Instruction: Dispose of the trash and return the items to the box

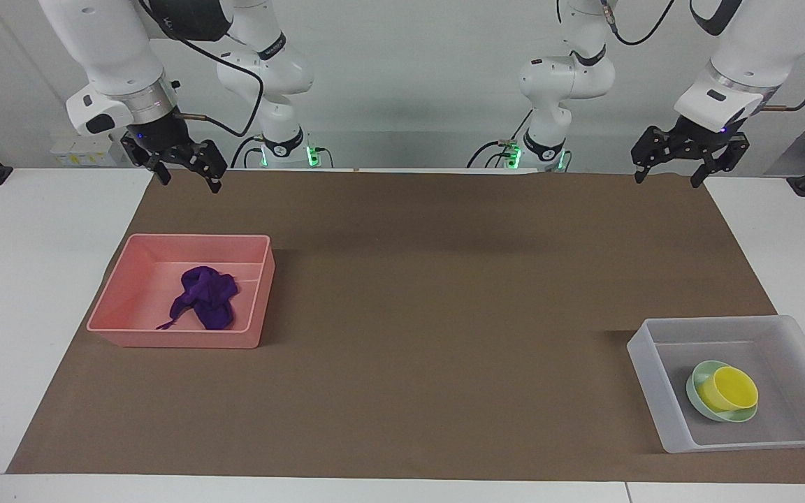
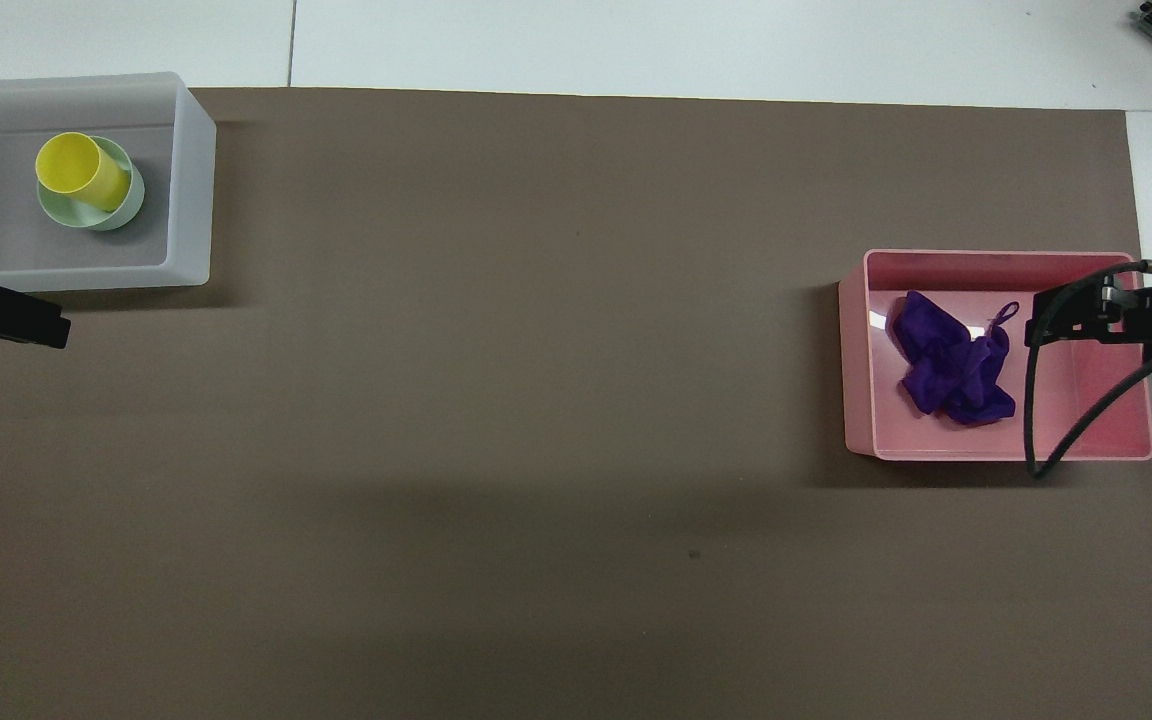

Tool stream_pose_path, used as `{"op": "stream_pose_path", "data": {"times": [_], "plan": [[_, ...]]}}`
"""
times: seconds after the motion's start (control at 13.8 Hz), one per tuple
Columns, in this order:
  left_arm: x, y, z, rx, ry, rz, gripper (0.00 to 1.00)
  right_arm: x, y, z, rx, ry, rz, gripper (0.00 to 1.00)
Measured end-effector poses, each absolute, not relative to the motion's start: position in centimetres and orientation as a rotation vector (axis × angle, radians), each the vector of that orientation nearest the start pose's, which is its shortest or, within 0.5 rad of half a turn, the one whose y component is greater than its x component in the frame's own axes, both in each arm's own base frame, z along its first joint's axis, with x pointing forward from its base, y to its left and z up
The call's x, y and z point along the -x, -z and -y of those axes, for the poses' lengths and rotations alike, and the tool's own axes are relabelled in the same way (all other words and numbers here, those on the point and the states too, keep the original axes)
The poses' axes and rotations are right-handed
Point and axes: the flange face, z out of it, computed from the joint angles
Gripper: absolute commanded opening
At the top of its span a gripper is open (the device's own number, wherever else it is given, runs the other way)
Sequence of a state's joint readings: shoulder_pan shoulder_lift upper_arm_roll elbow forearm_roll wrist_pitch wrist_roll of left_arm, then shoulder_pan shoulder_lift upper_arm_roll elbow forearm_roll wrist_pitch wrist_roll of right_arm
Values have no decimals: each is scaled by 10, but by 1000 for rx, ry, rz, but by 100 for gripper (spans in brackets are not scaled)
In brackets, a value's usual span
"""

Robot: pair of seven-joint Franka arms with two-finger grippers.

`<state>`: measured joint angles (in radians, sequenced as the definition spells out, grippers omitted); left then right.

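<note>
Both arms hang raised over the two ends of the brown mat (image 1: 444, 293). The left gripper (image 1: 671, 175) is up over the mat at the left arm's end, its fingers spread and holding nothing. The right gripper (image 1: 189, 176) is up over the pink bin, fingers likewise spread and empty.

At the right arm's end of the mat sits the pink bin (image 1: 123, 293), and the purple cloth (image 1: 205, 297) lies bunched on its floor, its thin string trailing.

Farthest from the robots, at the mat's corner by the left arm's end, stands the whitish box (image 1: 647, 377). Inside it the green bowl (image 1: 697, 405) rests on the floor, with the yellow cup (image 1: 731, 388) in the bowl.
</note>
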<state>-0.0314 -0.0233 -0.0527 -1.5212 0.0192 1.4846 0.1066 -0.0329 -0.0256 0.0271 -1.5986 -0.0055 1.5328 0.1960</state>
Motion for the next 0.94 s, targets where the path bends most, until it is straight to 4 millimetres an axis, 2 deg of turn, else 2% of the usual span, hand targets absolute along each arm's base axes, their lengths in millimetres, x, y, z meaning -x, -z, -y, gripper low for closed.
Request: {"op": "stream_pose_path", "data": {"times": [0.94], "plan": [[-537, -651, 41, 3108, -28, -287, 100, -540, -618, 6, 3135, -73, -325, 100]]}}
